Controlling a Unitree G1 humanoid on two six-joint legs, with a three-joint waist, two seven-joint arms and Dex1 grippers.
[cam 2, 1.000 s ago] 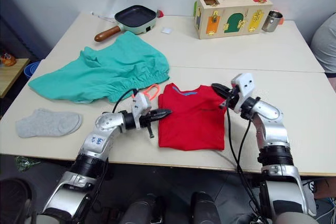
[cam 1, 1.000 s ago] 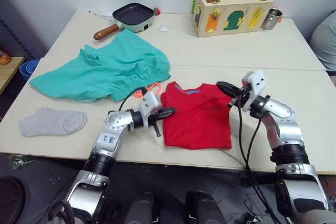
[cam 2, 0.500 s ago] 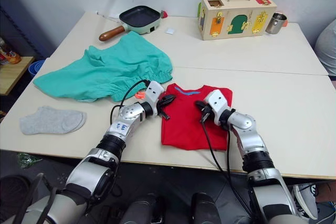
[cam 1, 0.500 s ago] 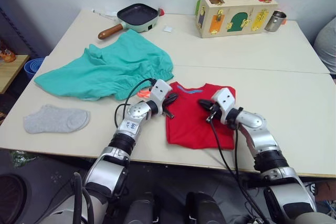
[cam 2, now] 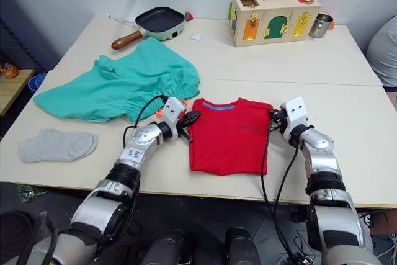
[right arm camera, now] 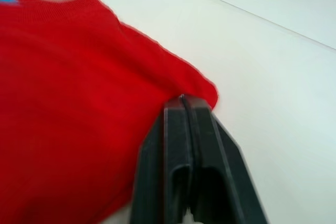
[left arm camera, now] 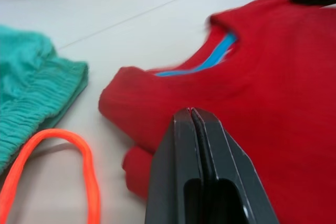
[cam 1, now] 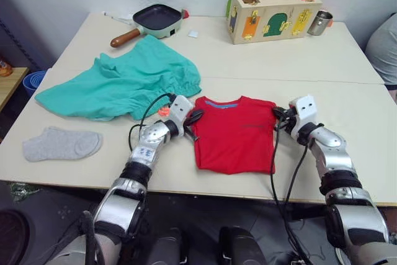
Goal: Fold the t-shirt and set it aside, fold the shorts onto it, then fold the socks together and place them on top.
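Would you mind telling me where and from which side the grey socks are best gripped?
I would take the socks at the cuff end, nearest the table's left edge, coming down from above. They lie flat and apart from the shorts, with bare table around them, so a top-down pinch on that edge looks simplest. The left gripper is on their side.

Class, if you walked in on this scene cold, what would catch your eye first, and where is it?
First the red t-shirt, lying at the table's near middle with the left gripper and right gripper shut at its upper corners. Next the teal shorts, spread out to its left, then the grey socks near the table's left front edge.
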